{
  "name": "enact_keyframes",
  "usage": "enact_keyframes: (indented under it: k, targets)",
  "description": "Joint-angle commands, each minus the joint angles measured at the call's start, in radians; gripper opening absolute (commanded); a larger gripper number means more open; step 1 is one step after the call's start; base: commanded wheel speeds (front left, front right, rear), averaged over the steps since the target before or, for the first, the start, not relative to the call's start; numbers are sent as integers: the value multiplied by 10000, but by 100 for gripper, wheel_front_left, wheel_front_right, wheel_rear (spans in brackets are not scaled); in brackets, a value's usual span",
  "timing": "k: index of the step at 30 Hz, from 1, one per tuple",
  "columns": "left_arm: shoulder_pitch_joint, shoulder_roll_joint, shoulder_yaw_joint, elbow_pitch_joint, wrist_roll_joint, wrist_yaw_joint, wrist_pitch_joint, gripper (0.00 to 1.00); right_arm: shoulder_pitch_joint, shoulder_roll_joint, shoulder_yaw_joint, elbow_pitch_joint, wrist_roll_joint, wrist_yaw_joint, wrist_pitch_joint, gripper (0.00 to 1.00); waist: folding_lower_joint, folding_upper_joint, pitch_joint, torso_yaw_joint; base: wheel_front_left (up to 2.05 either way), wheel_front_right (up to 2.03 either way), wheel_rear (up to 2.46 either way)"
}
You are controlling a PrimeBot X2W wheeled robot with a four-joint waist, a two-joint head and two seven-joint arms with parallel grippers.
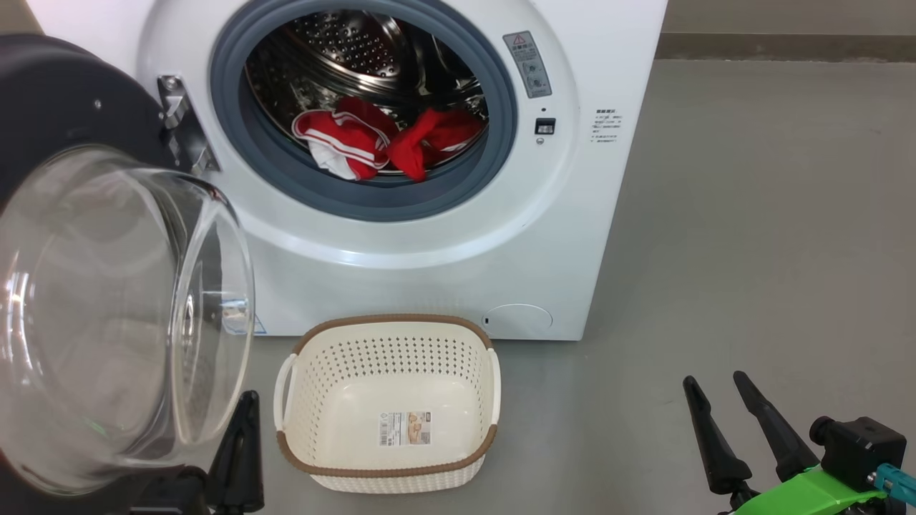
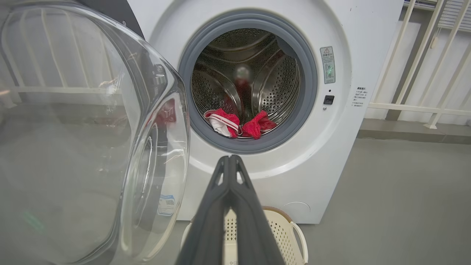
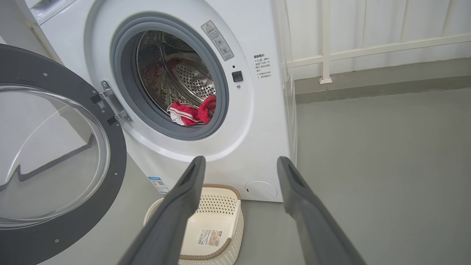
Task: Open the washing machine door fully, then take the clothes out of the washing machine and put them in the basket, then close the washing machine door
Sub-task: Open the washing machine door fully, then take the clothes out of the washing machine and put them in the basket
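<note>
While door (image 1: 107,307) stands open, clothes (image 1: 386,143) at drum (image 1: 343,50) edge

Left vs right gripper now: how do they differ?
The left gripper is fully shut; the right gripper stands wide open. The left sits beside the washing machine door; the right is over floor, right of the basket. Both hold nothing.

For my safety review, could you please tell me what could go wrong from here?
The washing machine door hangs open beside the shut left gripper; a reach toward the drum might knock it.
The clothes lie in two bunches; one grasp may miss some.
The basket is small; garments could drape over its rim.
</note>
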Motion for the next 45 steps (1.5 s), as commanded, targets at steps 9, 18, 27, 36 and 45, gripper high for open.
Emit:
enact_keyframes:
  k: [9, 18, 27, 36, 45]
  targets:
    - [-628, 120, 283, 191, -75, -24, -13, 0, -91, -83, 387, -150, -109, 16, -224, 100, 0, 0, -14, -211, 0, 0, 0]
    - [-678, 162, 235, 247, -99, 10, 25, 100, -108, -83, 367, -116, -88, 16, -270, 100, 0, 0, -8, -258, 0, 0, 0]
    - [-653, 247, 199, 196, -125, 54, 78, 100, -73, -83, 303, -124, -100, 16, -278, 100, 0, 0, 5, -282, 0, 0, 0]
    - [-587, 371, 123, 196, -122, 117, 283, 100, -15, -83, 313, -98, -74, 16, -282, 100, 0, 0, -45, -360, 0, 0, 0]
    - [-528, 446, 72, 99, -161, 161, 372, 100, 9, -83, 294, -76, -42, 16, -294, 100, 0, 0, -42, -409, 0, 0, 0]
